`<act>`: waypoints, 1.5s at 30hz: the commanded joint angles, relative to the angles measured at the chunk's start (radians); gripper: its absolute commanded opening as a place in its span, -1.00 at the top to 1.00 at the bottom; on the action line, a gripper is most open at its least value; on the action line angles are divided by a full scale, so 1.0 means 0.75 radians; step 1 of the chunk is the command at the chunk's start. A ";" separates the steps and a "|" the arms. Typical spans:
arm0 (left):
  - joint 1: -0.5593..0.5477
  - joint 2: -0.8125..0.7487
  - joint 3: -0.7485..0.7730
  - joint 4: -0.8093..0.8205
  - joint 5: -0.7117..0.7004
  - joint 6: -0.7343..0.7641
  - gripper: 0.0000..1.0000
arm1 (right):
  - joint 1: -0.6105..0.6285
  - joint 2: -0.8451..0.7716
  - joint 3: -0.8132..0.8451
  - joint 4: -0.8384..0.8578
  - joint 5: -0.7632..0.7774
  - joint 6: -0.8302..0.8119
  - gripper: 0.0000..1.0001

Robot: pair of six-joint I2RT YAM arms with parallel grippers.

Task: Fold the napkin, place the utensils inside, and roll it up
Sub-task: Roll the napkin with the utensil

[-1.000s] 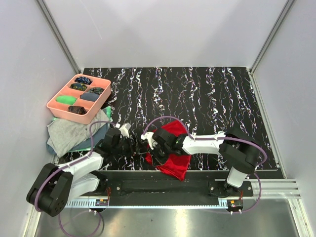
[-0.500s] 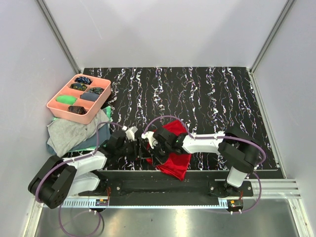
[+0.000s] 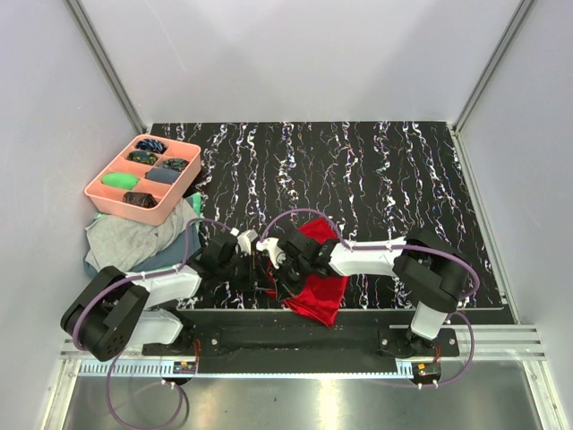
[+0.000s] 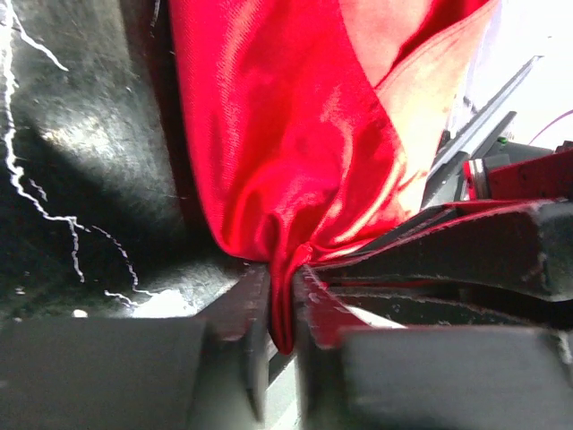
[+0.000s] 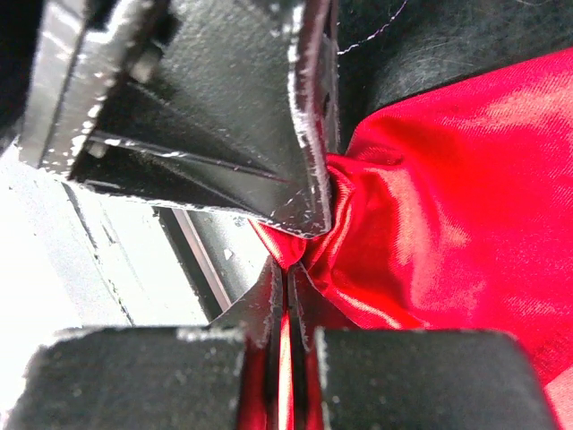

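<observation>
The red napkin (image 3: 319,288) lies crumpled at the table's near edge, partly hanging over it. My left gripper (image 3: 257,260) reaches in from the left and is shut on a bunched corner of the napkin (image 4: 286,134), which is pinched between its two fingers (image 4: 240,309). My right gripper (image 3: 274,271) meets it from the right, shut tight on the same corner of the napkin (image 5: 448,206), with a thin red fold between its jaws. The two grippers nearly touch; a finger of the left one (image 5: 242,116) fills the top of the right wrist view. The utensils are out of view.
A pink compartment tray (image 3: 100,195) holding small dark and green items sits at the back left. A pile of grey, green and blue cloths (image 3: 125,242) lies just in front of it. The table's front edge and metal rail (image 3: 295,336) run right below the grippers.
My left gripper has slid right, up to the right gripper, and shut on the napkin's corner. The right gripper has kept its grip and barely moved.
</observation>
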 commanded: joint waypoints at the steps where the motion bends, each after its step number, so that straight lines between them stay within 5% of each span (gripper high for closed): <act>1: -0.008 0.035 0.077 -0.065 0.032 0.001 0.88 | -0.020 0.024 0.050 -0.032 0.049 -0.058 1.00; 7: -0.008 0.029 0.154 -0.249 -0.019 0.019 1.00 | -0.024 -0.041 0.101 -0.124 0.159 -0.062 0.84; 11: -0.004 0.043 0.208 -0.376 -0.034 0.058 1.00 | -0.024 -0.142 0.112 -0.193 0.229 -0.044 0.01; 17: 0.061 0.103 0.249 -0.439 0.036 0.091 1.00 | 0.048 -0.309 0.014 -0.198 0.439 -0.050 -0.46; 20: 0.102 0.129 0.292 -0.513 0.062 0.146 1.00 | 0.117 -0.330 -0.017 -0.198 0.513 -0.056 -0.55; 36: 0.257 0.289 0.402 -0.664 0.175 0.295 1.00 | 0.390 -0.120 0.034 -0.204 0.832 -0.038 -0.55; 40: 0.274 0.291 0.408 -0.681 0.183 0.314 1.00 | 0.390 -0.068 0.042 -0.204 0.845 -0.040 -0.32; 45: 0.280 0.289 0.408 -0.695 0.199 0.336 1.00 | 0.383 -0.031 0.042 -0.206 0.820 -0.046 0.20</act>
